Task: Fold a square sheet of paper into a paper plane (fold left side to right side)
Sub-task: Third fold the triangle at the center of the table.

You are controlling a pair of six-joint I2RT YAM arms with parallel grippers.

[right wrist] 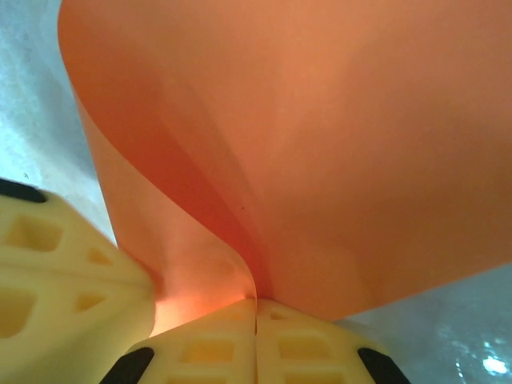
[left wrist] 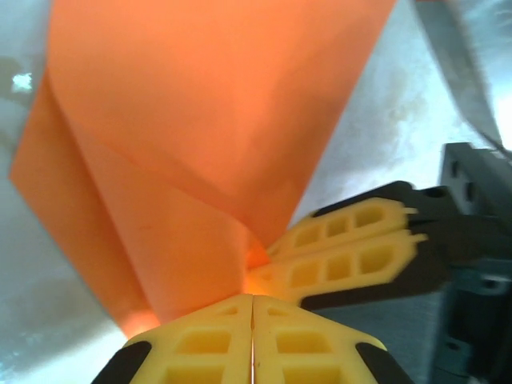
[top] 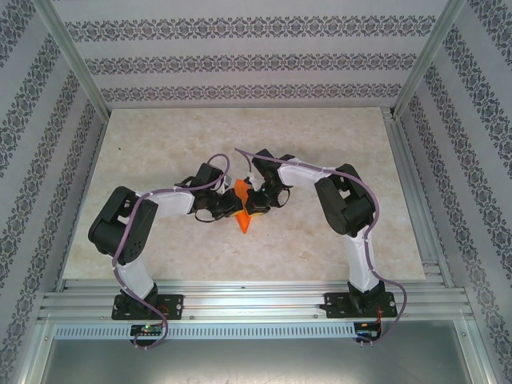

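The orange paper plane is a narrow folded dart at the table's middle, its point toward the near edge. It is held up between both grippers. My left gripper comes in from the left and my right gripper from the right, almost touching. In the left wrist view my left gripper has its yellow jaws pressed together at the paper's lower edge, with the right gripper's fingers just beside. In the right wrist view my right gripper is shut on the paper's crease, and a left finger shows at the left.
The marble-patterned table is bounded by aluminium rails at the near edge and a rail along the right. Patterned walls enclose the back and sides.
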